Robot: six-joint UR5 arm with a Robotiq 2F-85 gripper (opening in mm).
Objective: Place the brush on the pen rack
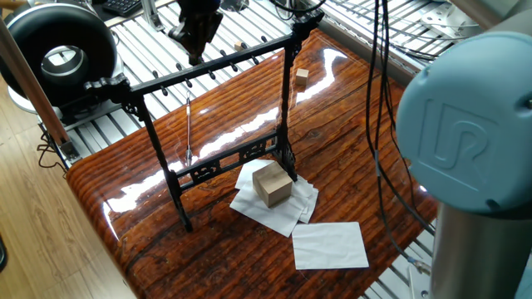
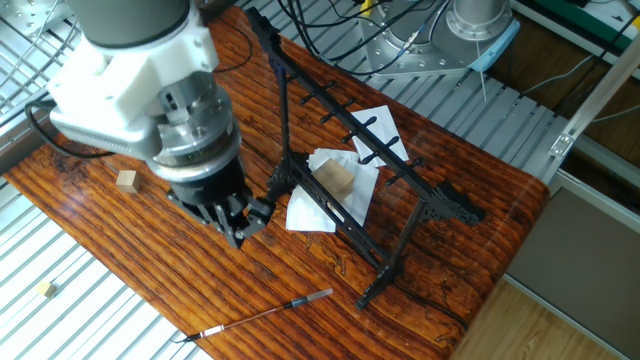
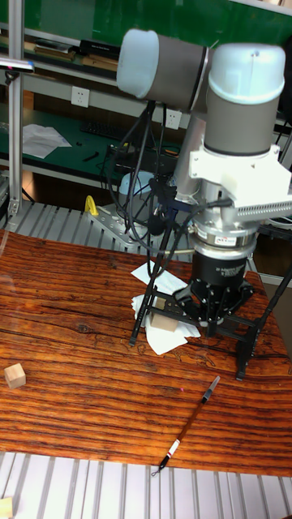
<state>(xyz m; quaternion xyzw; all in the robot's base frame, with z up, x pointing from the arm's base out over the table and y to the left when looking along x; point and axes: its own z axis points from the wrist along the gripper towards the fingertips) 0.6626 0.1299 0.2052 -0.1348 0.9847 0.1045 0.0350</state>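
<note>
The brush (image 2: pixel 268 313) is a thin dark rod with a pale end, lying flat on the wooden table near its edge, away from the rack's foot. It also shows as the brush (image 3: pixel 188 423) in the tall view and, seen through the frame, as the brush (image 1: pixel 189 131). The pen rack (image 1: pixel 208 71) stands upright across the table, its pegs bare; its leg shows at the pen rack (image 2: pixel 385 270) and the pen rack (image 3: pixel 243 353). My gripper (image 2: pixel 238 228) hangs above the table between rack and brush, fingers closed and empty. It appears too as the gripper (image 3: pixel 213 323) and the gripper (image 1: pixel 193 46).
A wooden block (image 1: pixel 272 183) sits on crumpled white papers by the rack's foot, and another white sheet (image 1: pixel 330 245) lies nearer the front. A small wooden cube (image 2: pixel 126 180) rests on the table. Black cables (image 1: pixel 382 124) hang over the table's right side.
</note>
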